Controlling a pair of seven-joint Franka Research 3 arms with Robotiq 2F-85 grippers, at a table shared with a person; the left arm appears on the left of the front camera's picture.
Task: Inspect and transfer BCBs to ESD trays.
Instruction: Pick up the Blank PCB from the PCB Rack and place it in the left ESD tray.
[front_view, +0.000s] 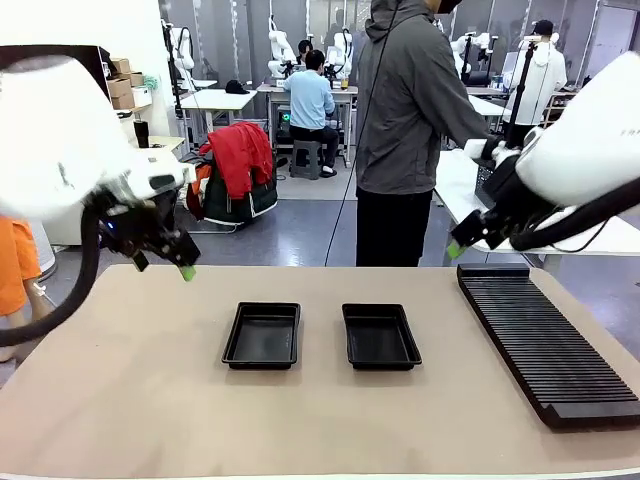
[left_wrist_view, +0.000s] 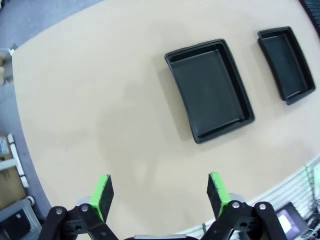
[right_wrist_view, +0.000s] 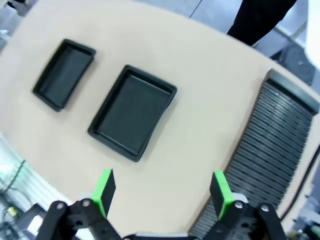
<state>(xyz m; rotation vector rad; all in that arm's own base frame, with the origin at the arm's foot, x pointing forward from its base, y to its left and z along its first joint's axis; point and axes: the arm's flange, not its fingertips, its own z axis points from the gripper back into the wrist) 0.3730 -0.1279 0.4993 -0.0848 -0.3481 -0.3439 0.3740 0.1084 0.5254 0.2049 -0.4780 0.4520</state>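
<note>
Two trays are sitting empty, side by side, in the middle of the table (front_view: 120, 390): left tray (front_view: 262, 336), right tray (front_view: 380, 336). Whether the ribbed rack (front_view: 545, 340) is holding boards, cannot tell. Above the table, the left gripper (left_wrist_view: 160, 186) and right gripper (right_wrist_view: 162, 186) are hovering, jaws apart, holding nothing.

Risks:
- thin boards slipping in an edge pinch, catching a flared rim and landing tilted
- arms crowding each other over the close-set trays
</note>
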